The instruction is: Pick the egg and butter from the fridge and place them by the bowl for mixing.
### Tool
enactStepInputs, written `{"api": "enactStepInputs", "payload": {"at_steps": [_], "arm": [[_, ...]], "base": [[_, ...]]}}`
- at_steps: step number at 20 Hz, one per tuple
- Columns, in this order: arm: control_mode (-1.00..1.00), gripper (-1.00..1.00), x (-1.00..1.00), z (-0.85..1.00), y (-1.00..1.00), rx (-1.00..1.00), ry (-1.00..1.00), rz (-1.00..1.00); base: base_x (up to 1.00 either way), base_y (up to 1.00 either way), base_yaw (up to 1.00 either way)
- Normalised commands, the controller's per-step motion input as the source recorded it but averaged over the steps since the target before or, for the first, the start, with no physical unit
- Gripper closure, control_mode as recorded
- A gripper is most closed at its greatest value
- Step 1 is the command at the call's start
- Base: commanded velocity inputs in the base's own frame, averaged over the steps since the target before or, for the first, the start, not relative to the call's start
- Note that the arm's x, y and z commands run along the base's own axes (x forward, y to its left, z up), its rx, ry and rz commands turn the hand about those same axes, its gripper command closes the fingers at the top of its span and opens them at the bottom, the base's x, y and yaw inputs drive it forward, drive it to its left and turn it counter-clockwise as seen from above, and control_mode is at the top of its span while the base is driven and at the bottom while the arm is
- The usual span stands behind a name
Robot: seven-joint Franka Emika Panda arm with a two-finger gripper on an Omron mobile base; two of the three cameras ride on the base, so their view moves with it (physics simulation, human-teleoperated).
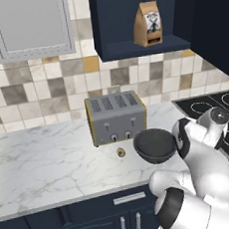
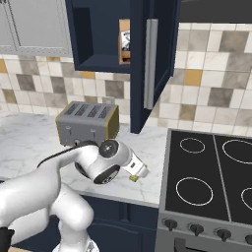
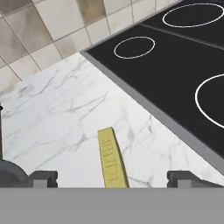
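The arm hides the near right part of the bowl [image 1: 155, 145] in the left base view and nearly all of it in the right base view. The butter [image 3: 112, 158] runs out of sight at the hand view's bottom; in the right base view just a corner shows past the hand. The egg [image 1: 121, 152] is too small for detail.

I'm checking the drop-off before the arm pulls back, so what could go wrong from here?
The butter lies on the counter between the open tool fingertips, so a skewed retreat could drag it. It also sits near the stove edge. The egg, beside the bowl, could roll if bumped.
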Motion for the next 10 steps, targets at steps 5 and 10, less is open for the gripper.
{"api": "enactStepInputs", "payload": {"at_steps": [5,10], "arm": [[-1.00,-1.00,-0.33,0.56,0.29,0.00,0.00,0.03],[-1.00,-1.00,-0.38,0.57,0.26,0.00,0.03,0.05]], "base": [[0.00,0.00,0.00],[0.00,0.00,0.00]]}}
